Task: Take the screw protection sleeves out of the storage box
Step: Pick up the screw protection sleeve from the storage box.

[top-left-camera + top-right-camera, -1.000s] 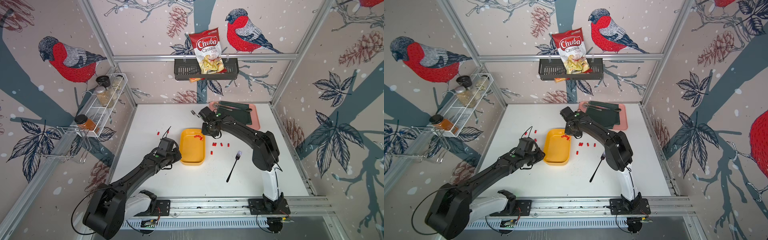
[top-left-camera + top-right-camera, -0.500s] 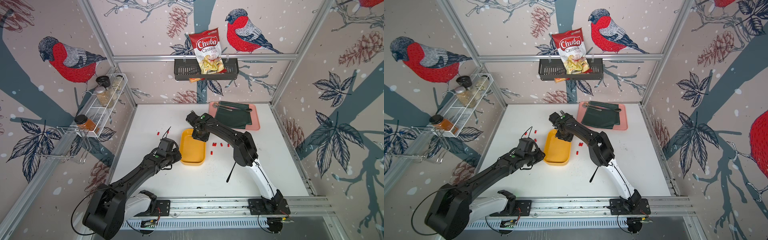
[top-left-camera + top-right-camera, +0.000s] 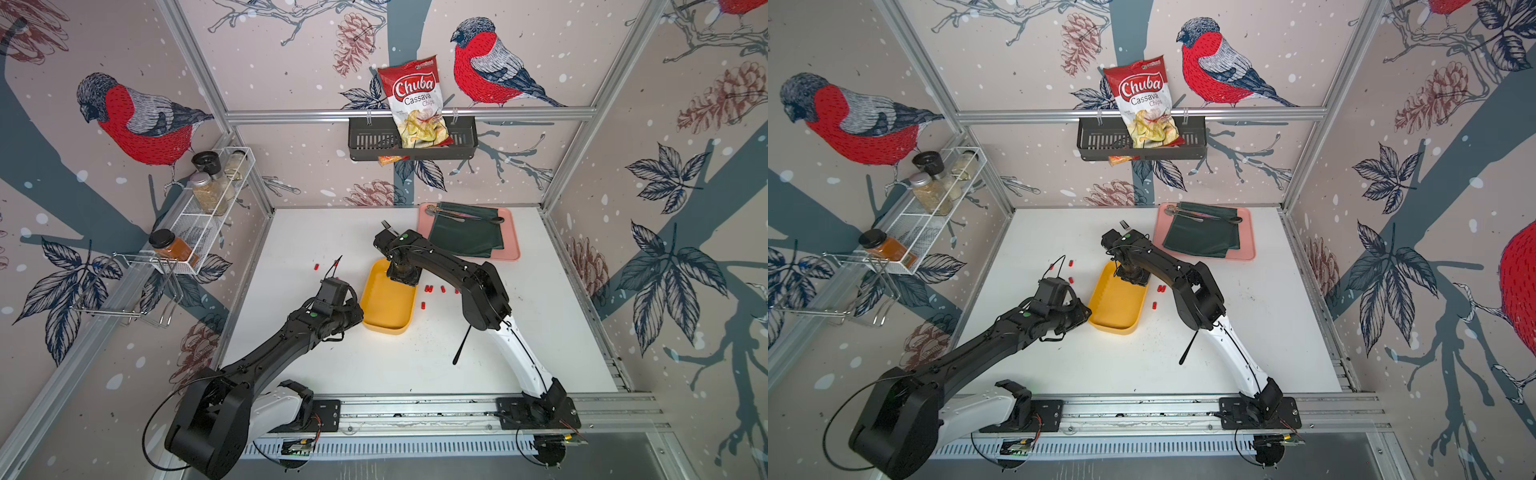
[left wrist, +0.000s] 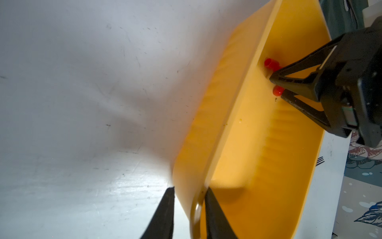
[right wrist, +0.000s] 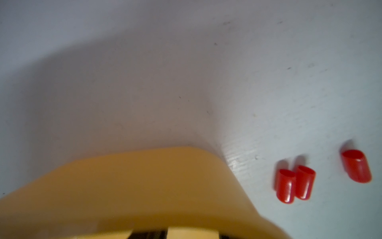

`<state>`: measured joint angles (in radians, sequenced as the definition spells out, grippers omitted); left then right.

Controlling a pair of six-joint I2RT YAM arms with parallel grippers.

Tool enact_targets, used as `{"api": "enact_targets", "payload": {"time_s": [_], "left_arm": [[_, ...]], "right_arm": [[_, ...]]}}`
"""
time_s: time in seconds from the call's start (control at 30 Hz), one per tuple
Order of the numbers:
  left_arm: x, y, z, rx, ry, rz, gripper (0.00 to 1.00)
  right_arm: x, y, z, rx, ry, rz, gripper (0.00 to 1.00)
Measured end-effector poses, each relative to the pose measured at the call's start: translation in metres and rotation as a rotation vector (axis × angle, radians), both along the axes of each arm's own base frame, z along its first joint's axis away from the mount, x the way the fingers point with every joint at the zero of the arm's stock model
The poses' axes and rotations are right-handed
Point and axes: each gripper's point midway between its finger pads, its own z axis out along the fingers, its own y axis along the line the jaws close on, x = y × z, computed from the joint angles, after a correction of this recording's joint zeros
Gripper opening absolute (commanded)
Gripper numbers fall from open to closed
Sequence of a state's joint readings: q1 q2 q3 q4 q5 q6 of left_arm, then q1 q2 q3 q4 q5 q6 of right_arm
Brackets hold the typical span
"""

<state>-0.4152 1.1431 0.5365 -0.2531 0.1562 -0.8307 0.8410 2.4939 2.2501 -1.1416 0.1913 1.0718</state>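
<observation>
While left end effector (image 4: pixel 189 203) pinches storage box (image 4: pixel 258 144) wall, right end effector (image 4: pixel 276 85) reaches inside, parted around sleeve (image 4: pixel 277 91).

Left hand (image 4: pixel 189 209) closed on storage box (image 4: pixel 268 155) wall, forearm low. Right hand (image 4: pixel 276 85) pointing down, fingers part-spread, elbow raised.

yellow storage box (image 3: pixel 384 309) on table, two red sleeves (image 4: pixel 271 63) inside, others scattered beside

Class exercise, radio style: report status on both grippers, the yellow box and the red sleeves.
Left gripper pinching storage box wall. Right gripper inside box, jaws part-open at two red sleeves. Other sleeves already out on table. Nothing blocking.
</observation>
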Motion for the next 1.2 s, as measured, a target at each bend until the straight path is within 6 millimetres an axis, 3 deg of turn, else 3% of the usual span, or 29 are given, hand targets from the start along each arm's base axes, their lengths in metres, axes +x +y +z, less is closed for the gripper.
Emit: {"api": "enact_targets", "payload": {"time_s": [0.07, 0.3, 0.77, 1.03, 1.2], "left_arm": [[0.000, 0.000, 0.000, 0.000, -0.001, 0.000, 0.25], [0.001, -0.001, 0.001, -0.012, -0.007, 0.005, 0.00], [0.002, -0.002, 0.001, 0.012, -0.010, 0.009, 0.00], [0.003, -0.001, 0.001, 0.020, -0.012, 0.020, 0.00], [0.002, 0.000, 0.001, 0.023, -0.008, 0.028, 0.00]], "right_arm": [[0.000, -0.002, -0.001, -0.011, 0.001, 0.000, 0.40], [-0.001, -0.005, -0.002, -0.046, 0.001, 0.003, 0.36], [-0.005, -0.008, -0.005, -0.084, 0.007, 0.020, 0.30], [-0.001, -0.015, -0.006, -0.109, 0.004, 0.022, 0.08], [0.004, -0.007, 0.001, -0.081, -0.025, 0.040, 0.02]]}}
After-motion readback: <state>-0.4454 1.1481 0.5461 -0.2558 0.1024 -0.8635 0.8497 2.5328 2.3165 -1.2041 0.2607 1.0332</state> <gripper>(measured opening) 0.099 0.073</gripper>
